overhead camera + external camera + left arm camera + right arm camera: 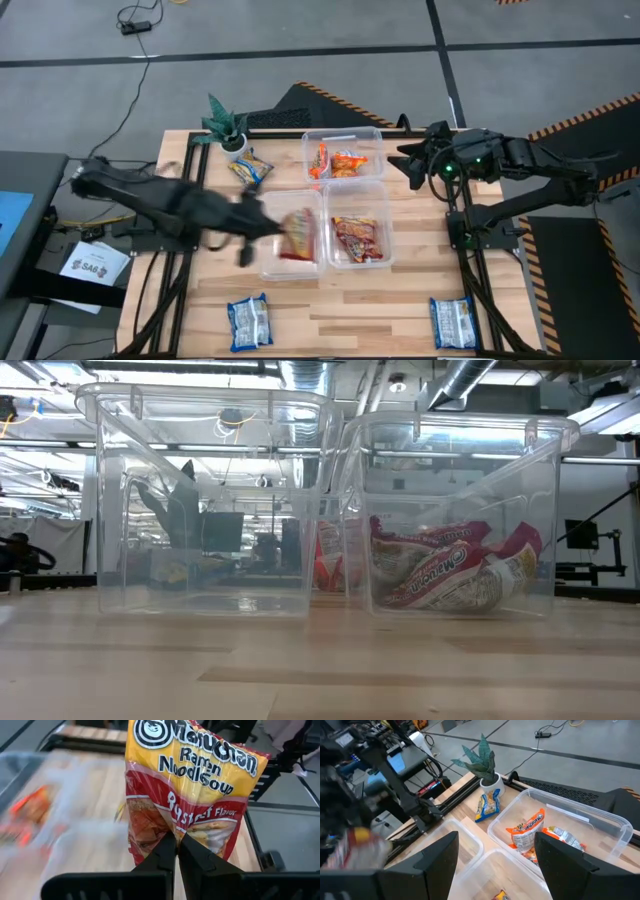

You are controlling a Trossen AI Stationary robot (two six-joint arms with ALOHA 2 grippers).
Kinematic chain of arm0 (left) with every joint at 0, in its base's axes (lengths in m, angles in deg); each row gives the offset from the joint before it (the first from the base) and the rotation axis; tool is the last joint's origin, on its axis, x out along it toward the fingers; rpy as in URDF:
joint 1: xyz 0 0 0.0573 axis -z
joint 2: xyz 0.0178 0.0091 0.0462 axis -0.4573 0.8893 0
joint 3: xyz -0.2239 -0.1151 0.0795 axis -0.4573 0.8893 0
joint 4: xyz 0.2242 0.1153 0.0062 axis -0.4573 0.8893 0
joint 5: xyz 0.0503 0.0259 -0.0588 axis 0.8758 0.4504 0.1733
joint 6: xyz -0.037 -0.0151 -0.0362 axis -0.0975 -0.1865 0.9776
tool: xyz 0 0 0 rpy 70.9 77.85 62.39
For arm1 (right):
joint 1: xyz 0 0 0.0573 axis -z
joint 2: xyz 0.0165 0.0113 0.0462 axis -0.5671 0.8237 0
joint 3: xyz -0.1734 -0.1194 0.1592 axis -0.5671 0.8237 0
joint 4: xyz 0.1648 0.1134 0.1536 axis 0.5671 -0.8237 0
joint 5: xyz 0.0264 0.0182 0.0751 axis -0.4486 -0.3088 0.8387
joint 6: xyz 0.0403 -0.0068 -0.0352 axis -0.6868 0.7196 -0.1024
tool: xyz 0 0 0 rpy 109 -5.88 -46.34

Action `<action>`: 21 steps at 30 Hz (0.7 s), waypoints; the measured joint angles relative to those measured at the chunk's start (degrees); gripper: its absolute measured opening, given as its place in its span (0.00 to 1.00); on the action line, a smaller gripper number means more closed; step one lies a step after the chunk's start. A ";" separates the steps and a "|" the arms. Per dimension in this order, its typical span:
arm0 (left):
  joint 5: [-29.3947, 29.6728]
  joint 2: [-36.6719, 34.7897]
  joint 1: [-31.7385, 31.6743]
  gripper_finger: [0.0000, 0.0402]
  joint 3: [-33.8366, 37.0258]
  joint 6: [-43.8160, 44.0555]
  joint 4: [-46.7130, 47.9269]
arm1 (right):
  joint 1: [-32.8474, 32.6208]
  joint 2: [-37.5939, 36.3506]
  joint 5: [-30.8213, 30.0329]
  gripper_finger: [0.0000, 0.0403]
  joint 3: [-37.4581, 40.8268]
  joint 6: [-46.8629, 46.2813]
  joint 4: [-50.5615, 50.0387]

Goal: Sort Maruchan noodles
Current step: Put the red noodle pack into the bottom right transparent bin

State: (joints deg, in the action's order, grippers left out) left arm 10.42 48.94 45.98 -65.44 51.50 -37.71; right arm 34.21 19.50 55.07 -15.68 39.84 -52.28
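Observation:
My left gripper (272, 228) reaches in from the table's left and is shut on a yellow-and-red Maruchan packet (192, 785), which is over the near-left clear tub (272, 262). In the low view that tub (210, 500) holds no packet. My right gripper (495, 865) is open and waits beside the far tub (372, 135), touching nothing. Orange packets (335, 160) lie in the far tub. Red packets (357, 240) lie in the near-right tub. Two blue-and-white packets (248, 322) (453, 322) lie flat near the near edge, and another packet (250, 168) lies by the plant. My left gripper pinches the yellow-and-red packet between its two shut fingers (160, 855) at the middle of one long side. The fingers come roughly level from the table's left. The packet sticks out ahead of the fingers, lifted clear above the tub.
A small potted green plant (225, 125) stands at the far-left corner of the table. The three clear tubs cluster mid-table. Bare wood lies between the two blue packets along the near edge (350, 320). Black frame rails run along both sides of the table.

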 joint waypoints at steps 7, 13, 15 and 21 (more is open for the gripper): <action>-6.93 15.96 -9.14 0.00 -0.02 -8.45 -24.04 | 0.00 0.00 0.00 0.70 0.00 0.03 0.40; -6.58 23.99 -12.95 0.00 0.00 -7.05 -32.40 | 0.09 0.00 0.00 0.70 0.00 0.65 0.31; -6.28 25.42 -13.48 0.00 0.00 -7.39 -34.36 | 0.09 0.00 0.00 0.70 0.00 1.08 0.29; -4.25 27.42 -14.70 0.05 0.00 -7.07 -36.37 | 0.09 0.00 0.00 0.70 0.00 1.07 0.28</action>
State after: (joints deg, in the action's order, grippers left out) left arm 6.16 76.37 31.29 -65.44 44.44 -74.09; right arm 34.29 19.50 55.07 -15.68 40.92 -52.00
